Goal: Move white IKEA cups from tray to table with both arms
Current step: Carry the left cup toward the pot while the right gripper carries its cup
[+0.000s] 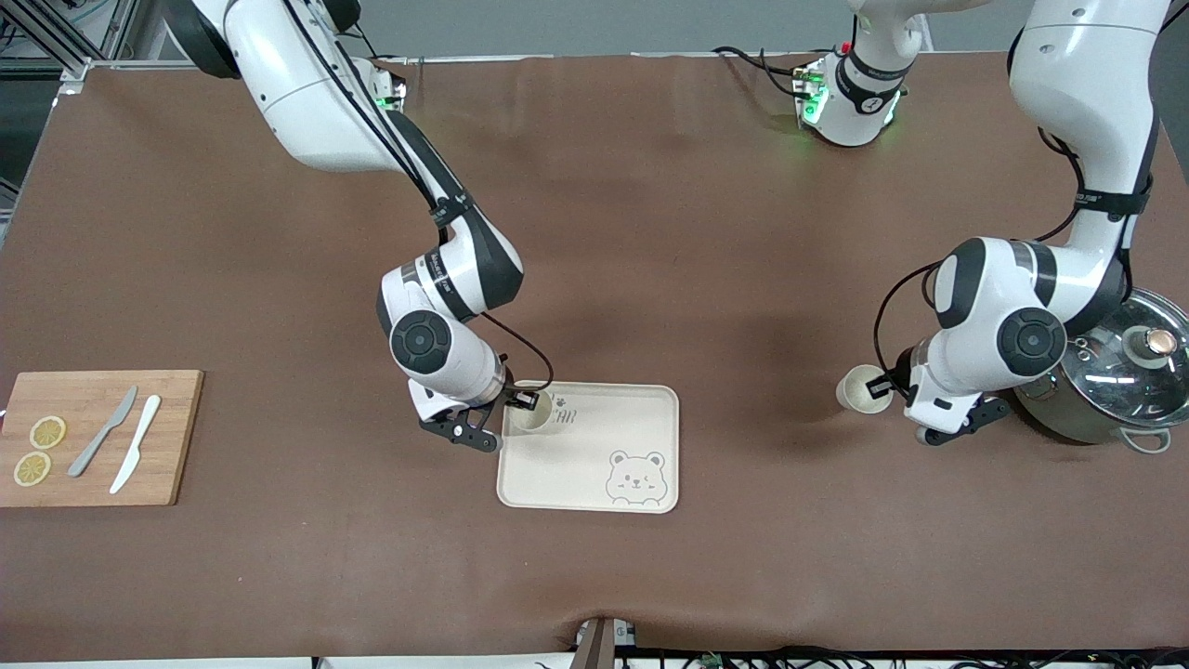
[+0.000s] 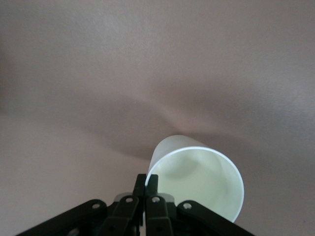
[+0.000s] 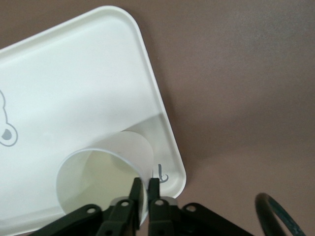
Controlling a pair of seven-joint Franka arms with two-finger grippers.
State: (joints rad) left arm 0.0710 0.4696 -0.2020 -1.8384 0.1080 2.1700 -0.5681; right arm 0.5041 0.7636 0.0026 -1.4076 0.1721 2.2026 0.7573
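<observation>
Right gripper point(image 1: 523, 401), centre of the front view, closing on the rim of a white cup point(image 1: 529, 414) standing in the tray point(image 1: 594, 465)'s upper corner. Left gripper point(image 1: 884, 386), toward the frame's right edge, pinching the second cup point(image 1: 860, 388), beside a lidded pot point(image 1: 1115, 381) on the table point(image 1: 706, 232)

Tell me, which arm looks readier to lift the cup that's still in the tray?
The right arm. Its gripper is already closing on the rim of the cup in the tray, at a corner of the tray. The left gripper is busy gripping the other cup over the table.
</observation>
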